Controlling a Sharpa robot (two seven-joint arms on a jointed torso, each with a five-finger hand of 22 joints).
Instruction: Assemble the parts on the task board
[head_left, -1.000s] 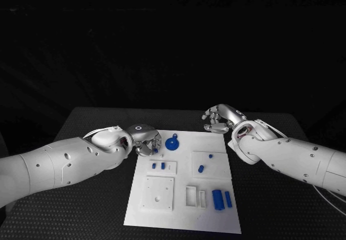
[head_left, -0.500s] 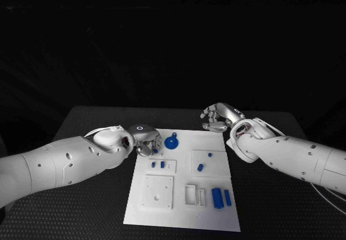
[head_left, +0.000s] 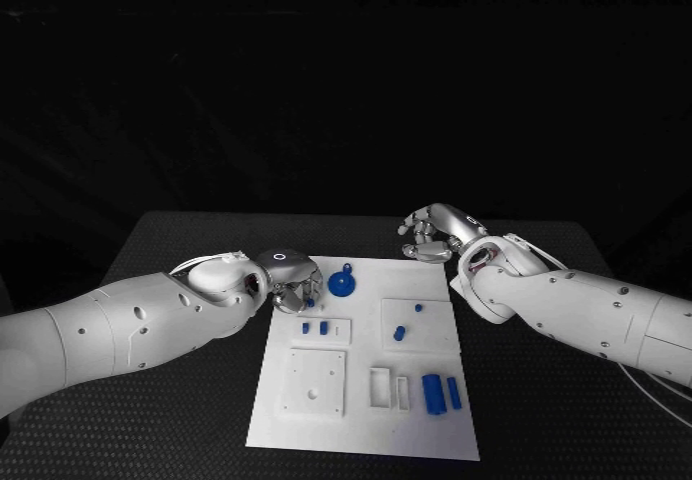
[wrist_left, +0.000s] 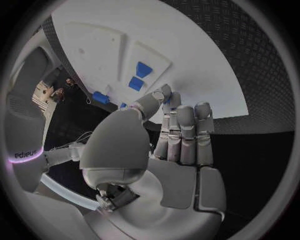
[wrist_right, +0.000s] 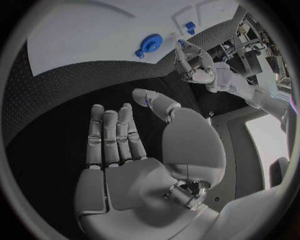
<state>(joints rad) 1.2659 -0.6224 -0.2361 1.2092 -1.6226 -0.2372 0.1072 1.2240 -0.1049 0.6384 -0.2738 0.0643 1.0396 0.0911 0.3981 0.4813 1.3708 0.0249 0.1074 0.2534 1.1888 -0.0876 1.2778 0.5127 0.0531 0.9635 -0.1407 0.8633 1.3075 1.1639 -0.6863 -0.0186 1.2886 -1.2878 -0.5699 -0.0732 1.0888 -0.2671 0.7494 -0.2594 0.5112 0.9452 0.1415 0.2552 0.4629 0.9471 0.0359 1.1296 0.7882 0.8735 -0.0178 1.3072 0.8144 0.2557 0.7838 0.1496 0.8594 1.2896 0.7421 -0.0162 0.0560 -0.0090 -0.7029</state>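
- The left hand (head_left: 289, 278) sits at the near-left corner of the far end of the task board (head_left: 361, 430). Its fingers (wrist_left: 184, 130) are curled and close together, with the thumb bent across towards them. A speck of blue shows at the thumb tip in the left wrist view, but whether it is a held part cannot be told.
- The right hand (head_left: 433, 232) hangs over the black tabletop (head_left: 188, 240), just beyond the board's far right corner. Its fingers (wrist_right: 112, 132) are extended and a little apart, and the right wrist view shows nothing between them.
- A round blue part (head_left: 343, 284) with a small tab lies on the board just beside the left hand's fingers, between the two hands.
- A raised white plate (head_left: 326, 331) just on the robot's side of the left fingers carries two small blue parts (head_left: 325, 329) side by side.
- A second raised plate (head_left: 410, 325), nearer the right arm, holds two small blue pegs (head_left: 401, 335).
- Further from both hands, a square white plate (head_left: 315, 384) with small holes lies on the board.
- Beside it stands a narrow white slotted frame (head_left: 384, 388), and two long blue bars (head_left: 433, 393) lie next to it.
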